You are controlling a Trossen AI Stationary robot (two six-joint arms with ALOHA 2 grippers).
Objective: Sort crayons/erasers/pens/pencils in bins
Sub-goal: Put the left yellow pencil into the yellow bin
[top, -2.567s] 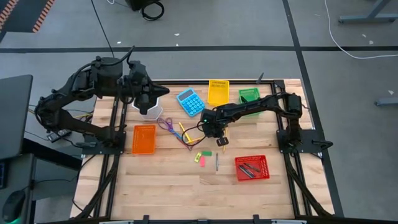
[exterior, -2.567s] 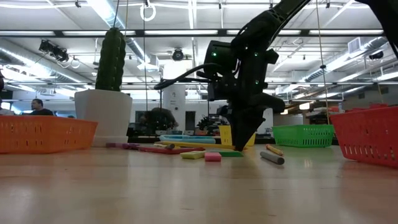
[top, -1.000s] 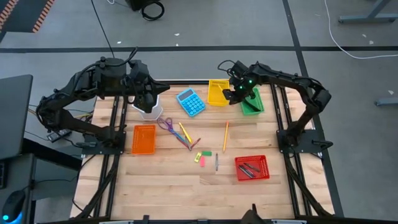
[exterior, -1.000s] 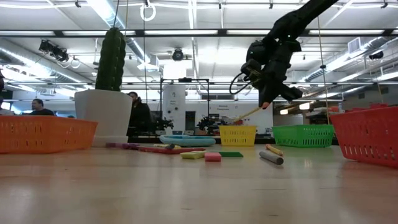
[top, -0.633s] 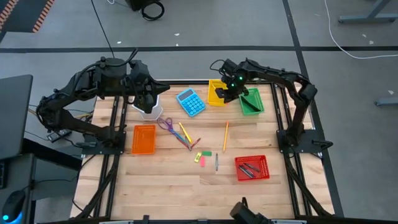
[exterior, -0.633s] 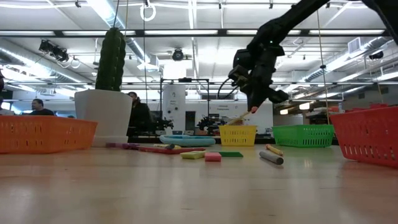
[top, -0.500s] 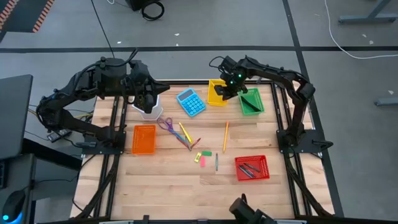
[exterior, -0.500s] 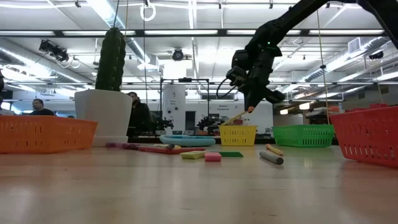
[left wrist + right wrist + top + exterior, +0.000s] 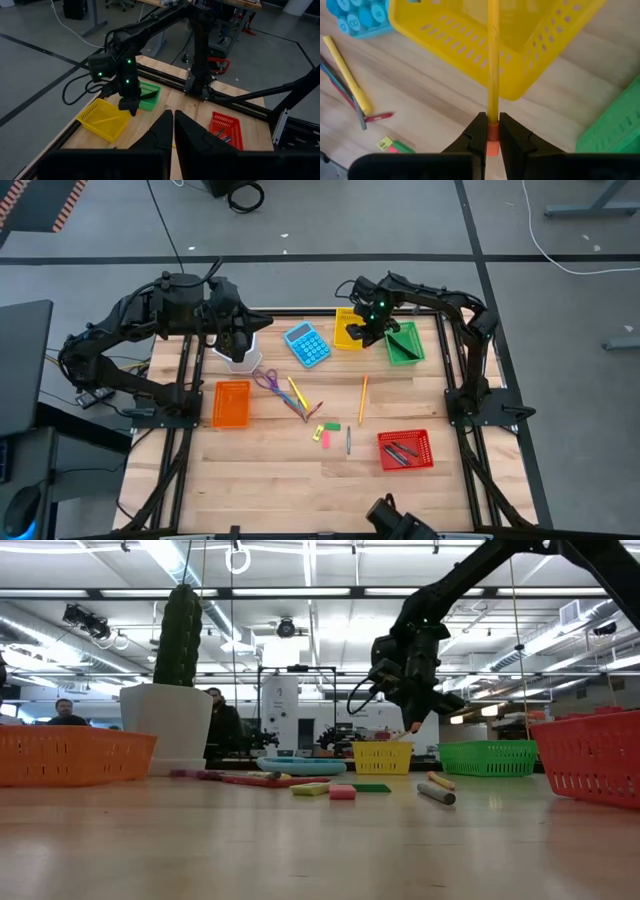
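1. Nearest the front edge of the wooden table (image 9: 270,480), one red bin (image 9: 405,450) sat on the right side, holding a few dark pens (image 9: 398,451); their exact number could not be told.
2. Just beyond it lay one more dark pen (image 9: 348,442) and three small erasers, one yellow, one pink (image 9: 324,437) and one green (image 9: 331,426), close together.
3. Mid-table, one orange pencil (image 9: 362,400) lay loose. To its left were purple-handled scissors (image 9: 267,380) and a few coloured sticks, and farther left one orange bin (image 9: 232,403).
4. At the far side stood a blue calculator (image 9: 306,344), one yellow bin (image 9: 350,328) and one green bin (image 9: 403,343), making four bins in all.
5. The right gripper (image 9: 492,131) hovered at the yellow bin's near rim, fingers clenched on the eraser end of a yellow pencil (image 9: 493,60) that reached into that bin.
6. The left gripper (image 9: 173,120) waited above the white pot (image 9: 240,358) at the far left, fingers pressed together and grasping nothing.
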